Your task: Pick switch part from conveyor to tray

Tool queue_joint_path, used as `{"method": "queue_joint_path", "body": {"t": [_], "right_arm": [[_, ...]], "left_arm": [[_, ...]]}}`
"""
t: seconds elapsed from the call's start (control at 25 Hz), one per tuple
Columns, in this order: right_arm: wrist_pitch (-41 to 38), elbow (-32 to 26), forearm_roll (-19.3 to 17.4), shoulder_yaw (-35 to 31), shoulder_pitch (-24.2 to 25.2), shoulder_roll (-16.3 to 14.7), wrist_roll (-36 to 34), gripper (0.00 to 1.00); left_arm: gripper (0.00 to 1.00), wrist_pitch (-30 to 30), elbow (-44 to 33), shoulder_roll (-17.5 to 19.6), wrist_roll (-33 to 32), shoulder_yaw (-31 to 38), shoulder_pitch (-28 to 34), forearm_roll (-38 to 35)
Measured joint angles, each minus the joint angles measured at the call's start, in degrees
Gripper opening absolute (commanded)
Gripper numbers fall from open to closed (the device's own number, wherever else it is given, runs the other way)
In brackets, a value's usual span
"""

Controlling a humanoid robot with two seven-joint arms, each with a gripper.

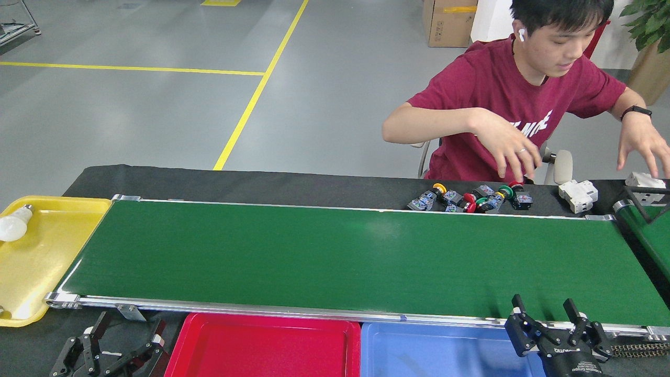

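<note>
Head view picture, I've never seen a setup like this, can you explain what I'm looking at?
This is taken from a humanoid robot's own head, looking down at its workbench. The two black claws at the bottom are its own: the left pincer and the right pincer, both open and holding nothing. The long green belt is the conveyor, bare for now. Beyond it a seated person's hand hovers over a cluster of switch parts on the black table. Nearby sit a yellow tray holding a light bulb, a red tray and a blue tray.
</note>
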Motion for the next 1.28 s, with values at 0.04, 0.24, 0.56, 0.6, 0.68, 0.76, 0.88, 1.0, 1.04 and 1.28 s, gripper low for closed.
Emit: {"method": "queue_joint_path", "body": {"t": [0.04,0.24,0.56,0.6,0.68,0.76,0.88,1.0,1.04,1.28], "right_arm": [[0.0,-0.4,0.0,0.0,0.0,0.0,0.0,0.99],[-0.2,-6.2,0.0,0.0,6.7,0.4,-0.5,0.99],[-0.5,-6.6,1.1,0.2,8.7,1.7,-3.4,0.99],[-0.5,-6.6,1.1,0.2,8.7,1.7,-3.4,0.99],[-0.6,-6.6,1.2,0.2,8.7,1.7,-3.4,0.99],[-0.6,-6.6,1.2,0.2,8.7,1.7,-3.5,0.99],[-0.7,-6.6,1.2,0.2,8.7,1.7,-3.5,0.99],[-0.7,-6.6,1.2,0.2,8.7,1.7,-3.5,0.99],[-0.7,-6.6,1.2,0.2,8.7,1.9,-3.5,0.99],[-0.5,-6.6,1.2,0.2,8.7,2.1,-3.5,0.99]], "left_arm": [[1.0,0.0,0.0,0.0,0.0,0.0,0.0,0.0],[1.0,0.0,0.0,0.0,0.0,0.2,0.2,0.0],[1.0,0.0,0.0,0.0,0.0,0.3,0.2,0.0],[1.0,0.0,0.0,0.0,0.0,0.3,0.2,0.0],[1.0,0.0,0.0,0.0,0.0,0.3,0.2,0.0],[1.0,0.0,0.0,0.0,0.0,0.3,0.2,0.0],[1.0,0.0,0.0,0.0,0.0,0.3,0.2,0.0],[1.0,0.0,0.0,0.0,0.0,0.3,0.3,0.1],[1.0,-0.1,0.0,0.0,0.0,0.3,0.3,0.1],[1.0,-0.3,0.0,0.0,0.0,0.4,0.3,0.1]]}}
